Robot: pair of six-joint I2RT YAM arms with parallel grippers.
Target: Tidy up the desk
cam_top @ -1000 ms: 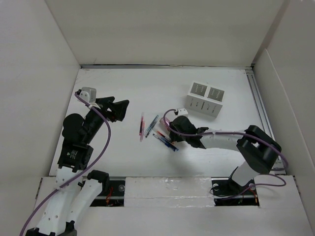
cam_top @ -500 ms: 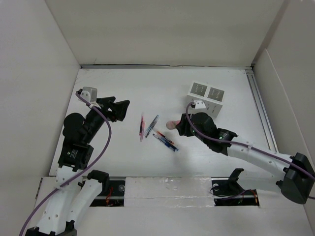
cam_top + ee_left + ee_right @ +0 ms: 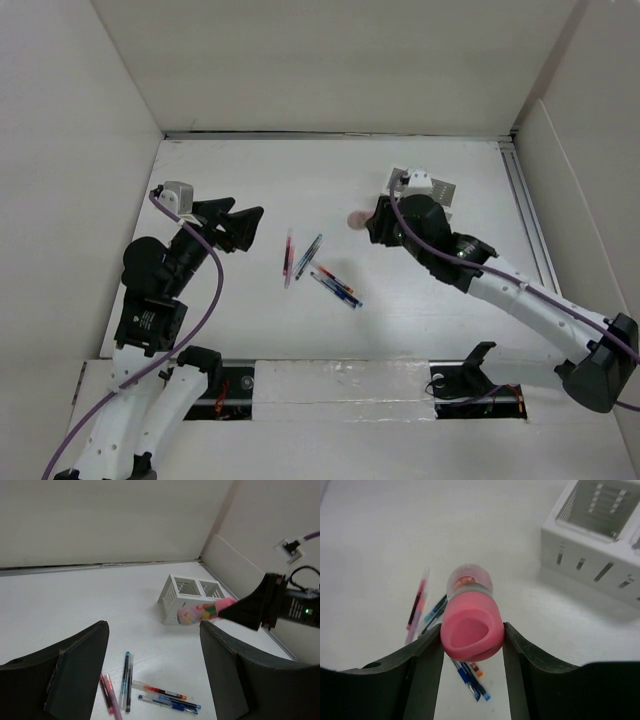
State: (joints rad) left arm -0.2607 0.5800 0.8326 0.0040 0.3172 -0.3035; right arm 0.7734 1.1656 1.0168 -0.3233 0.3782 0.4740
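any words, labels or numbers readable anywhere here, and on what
No text can be read in any view.
pink tube, red label at its clear end: print there, too blurred to read.
Same tube, coloured print on its side: too small to read.
pens, organizer box: no text visible.

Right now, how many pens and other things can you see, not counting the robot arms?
Pens lying on the desk: 4 (pink pen, teal pen, red pen, blue pen)
Pink tube held in the right pincer: 1
White organizer box: 1
Total: 6
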